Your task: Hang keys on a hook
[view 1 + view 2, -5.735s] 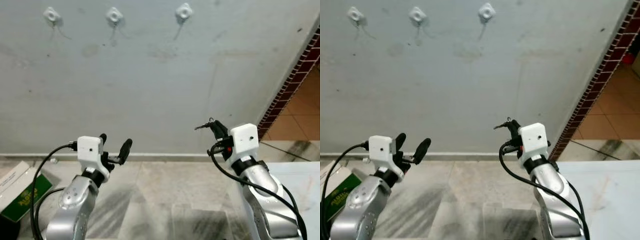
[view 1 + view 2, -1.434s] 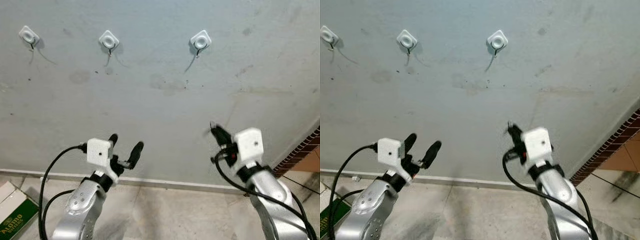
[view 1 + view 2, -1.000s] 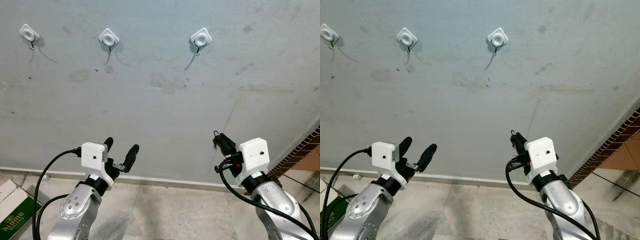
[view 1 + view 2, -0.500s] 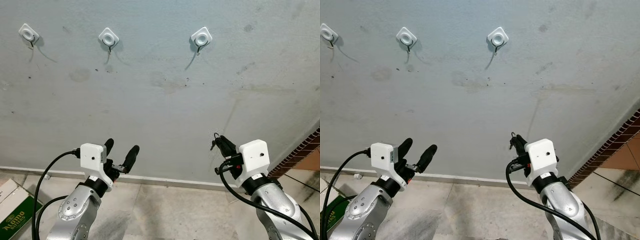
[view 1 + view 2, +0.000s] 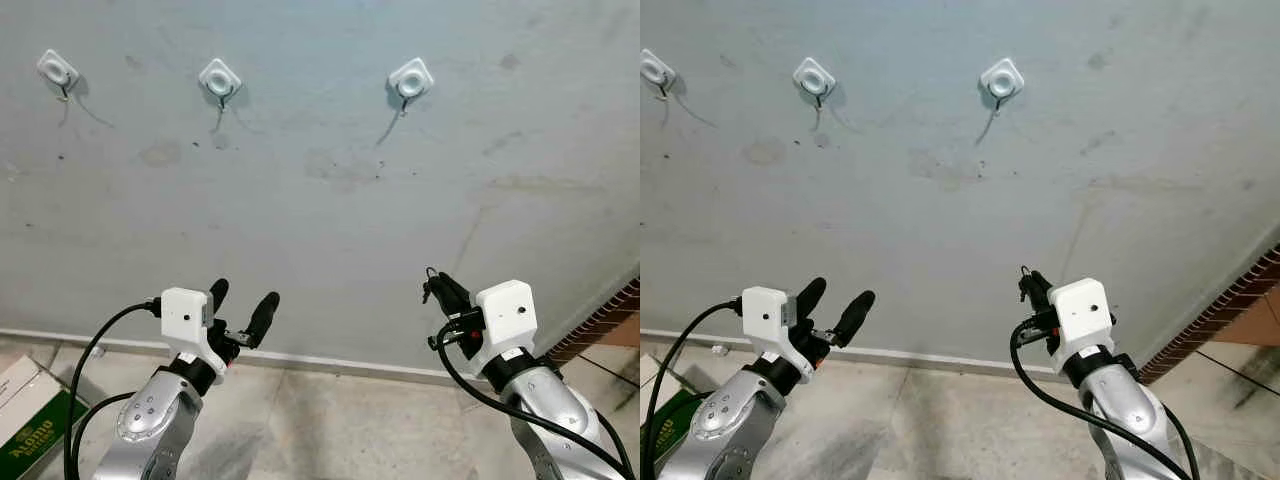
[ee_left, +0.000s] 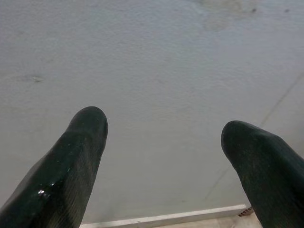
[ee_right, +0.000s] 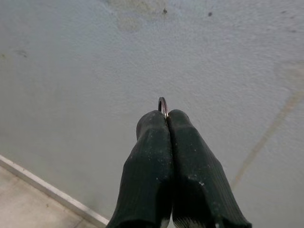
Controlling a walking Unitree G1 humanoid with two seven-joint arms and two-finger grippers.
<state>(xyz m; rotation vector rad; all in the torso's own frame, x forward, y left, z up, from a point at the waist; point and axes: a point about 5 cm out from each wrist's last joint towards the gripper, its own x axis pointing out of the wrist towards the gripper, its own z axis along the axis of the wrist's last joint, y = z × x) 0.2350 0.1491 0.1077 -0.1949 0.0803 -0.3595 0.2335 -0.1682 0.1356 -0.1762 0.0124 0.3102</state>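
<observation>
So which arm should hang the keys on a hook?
The right. Its gripper is shut on the key ring, and the rightmost hook is up the wall above it. The left gripper is open and holds nothing.

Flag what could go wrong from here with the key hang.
1. The right gripper has its jaws pinched on the key ring with just a sliver poking past the tips, so there is little loop to catch a hook and it could slip.
2. The nearest hook sits far above the gripper, a long reach along the wall.
3. The left gripper is open and empty, no backup.
</observation>
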